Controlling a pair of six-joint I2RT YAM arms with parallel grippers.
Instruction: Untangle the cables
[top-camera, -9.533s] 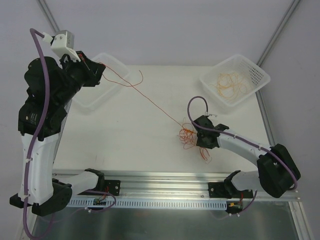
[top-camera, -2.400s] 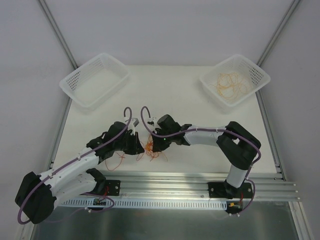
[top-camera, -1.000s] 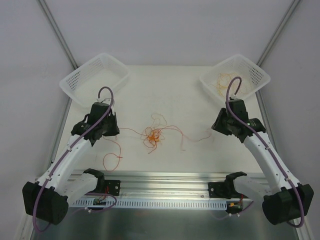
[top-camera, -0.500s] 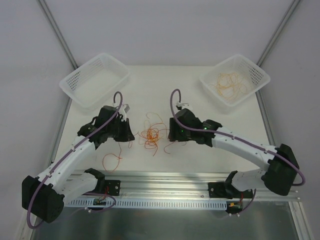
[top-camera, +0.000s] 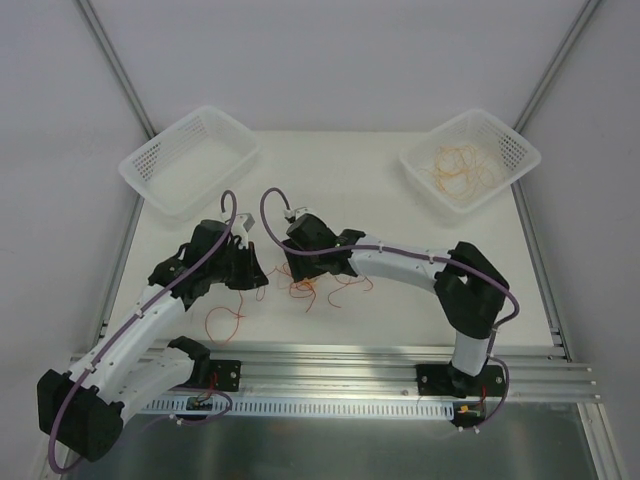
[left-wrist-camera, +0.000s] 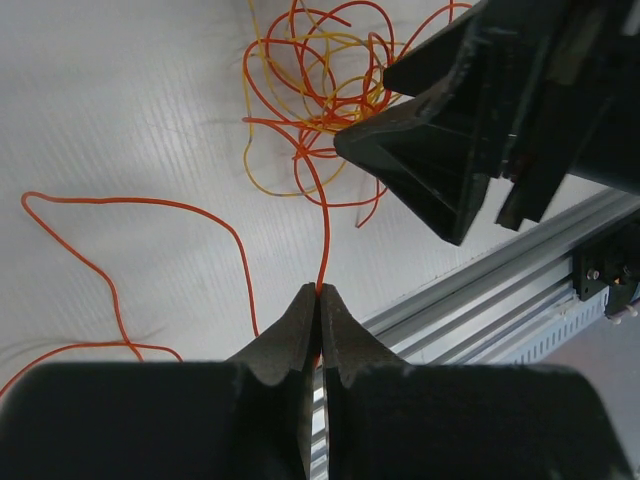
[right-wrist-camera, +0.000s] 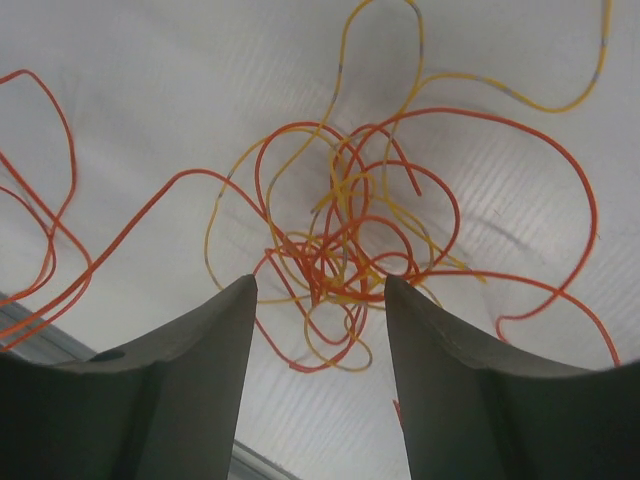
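A tangle of thin red and orange-yellow cables (top-camera: 312, 284) lies on the white table near its front. My left gripper (top-camera: 260, 276) sits just left of it, shut on a red cable (left-wrist-camera: 326, 220) that runs straight from the jaws (left-wrist-camera: 320, 292) up into the tangle (left-wrist-camera: 325, 70). My right gripper (top-camera: 300, 266) is open and hovers right over the tangle, which lies between its fingertips in the right wrist view (right-wrist-camera: 340, 250); the gripper (right-wrist-camera: 320, 288) holds nothing. Its black fingers (left-wrist-camera: 450, 150) show in the left wrist view beside the tangle.
An empty white basket (top-camera: 160, 160) stands at the back left. A second basket (top-camera: 505, 140) at the back right holds several orange-yellow cables (top-camera: 458, 166). A loose red loop (top-camera: 225, 322) lies by the front rail (top-camera: 330, 360).
My right gripper has swung left from beside the tangle to right above it. My left gripper has come down from high at the back left to the tangle's left side, still shut on the red cable.
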